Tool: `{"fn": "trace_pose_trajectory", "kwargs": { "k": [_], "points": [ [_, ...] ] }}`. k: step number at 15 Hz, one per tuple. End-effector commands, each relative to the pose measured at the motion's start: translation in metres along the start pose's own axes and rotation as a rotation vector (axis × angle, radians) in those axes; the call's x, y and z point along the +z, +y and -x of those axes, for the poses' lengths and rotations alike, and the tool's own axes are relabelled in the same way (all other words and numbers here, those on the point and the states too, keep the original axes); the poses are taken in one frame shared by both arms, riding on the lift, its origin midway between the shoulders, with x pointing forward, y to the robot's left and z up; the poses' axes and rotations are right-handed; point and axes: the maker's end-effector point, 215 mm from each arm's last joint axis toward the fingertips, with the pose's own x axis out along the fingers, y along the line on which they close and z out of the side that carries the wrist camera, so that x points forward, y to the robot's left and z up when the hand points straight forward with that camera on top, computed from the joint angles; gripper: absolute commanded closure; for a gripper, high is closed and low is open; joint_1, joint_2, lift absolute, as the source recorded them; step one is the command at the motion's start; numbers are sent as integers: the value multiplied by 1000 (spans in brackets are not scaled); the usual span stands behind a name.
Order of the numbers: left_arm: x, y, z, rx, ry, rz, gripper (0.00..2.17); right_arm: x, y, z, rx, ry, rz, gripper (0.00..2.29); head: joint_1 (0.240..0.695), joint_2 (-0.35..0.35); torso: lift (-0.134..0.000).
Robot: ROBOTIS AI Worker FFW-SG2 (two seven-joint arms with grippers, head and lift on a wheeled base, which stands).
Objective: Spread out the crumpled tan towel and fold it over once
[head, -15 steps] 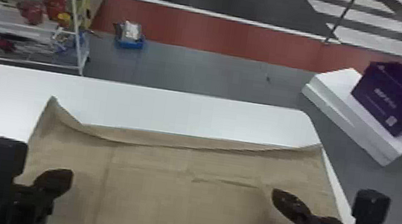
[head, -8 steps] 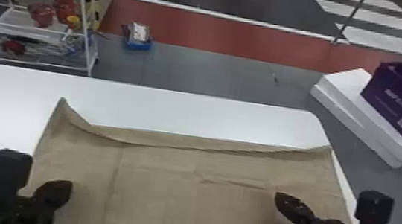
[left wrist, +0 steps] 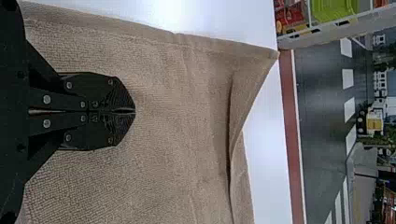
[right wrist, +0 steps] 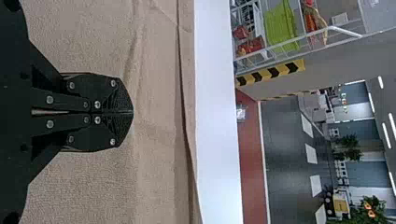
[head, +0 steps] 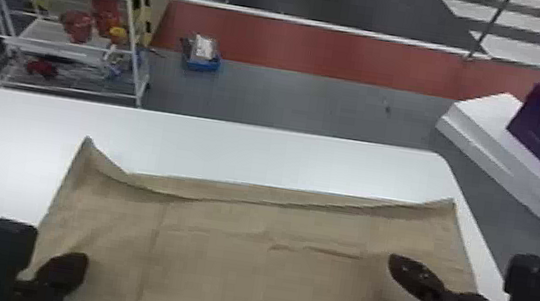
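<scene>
The towel [head: 217, 266] is spread wide over the white surface [head: 283, 157], a loose ridge running along its far side and a few creases across the middle. Over its near left part is the left hand [head: 80, 264], two black fingers pressed together with nothing pinched between them; the right hand [head: 396, 265], over the towel's right part, has its fingers closed up and empty just the same.

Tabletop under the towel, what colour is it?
White; the tabletop shows best in the head view.
</scene>
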Motion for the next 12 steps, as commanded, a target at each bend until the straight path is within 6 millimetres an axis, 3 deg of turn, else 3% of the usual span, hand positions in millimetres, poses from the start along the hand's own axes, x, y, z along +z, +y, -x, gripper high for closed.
{"fn": "trace_pose_trajectory", "kwargs": {
  "k": [1,7,9,12],
  "points": [
    [-8,19,10,30,10,10,1831,5,1,-3,4,-8,2,1895,695,-98,-124],
    [-27,65,38,78,27,54,1831,13,9,-21,24,-9,10,1895,695,-22,-124],
    [-28,75,49,91,29,52,1831,5,10,-29,28,15,1,1895,695,7,-124],
    [-8,80,70,84,-13,58,1831,1,14,-35,36,25,-2,1895,695,48,-124]
  ]
}}
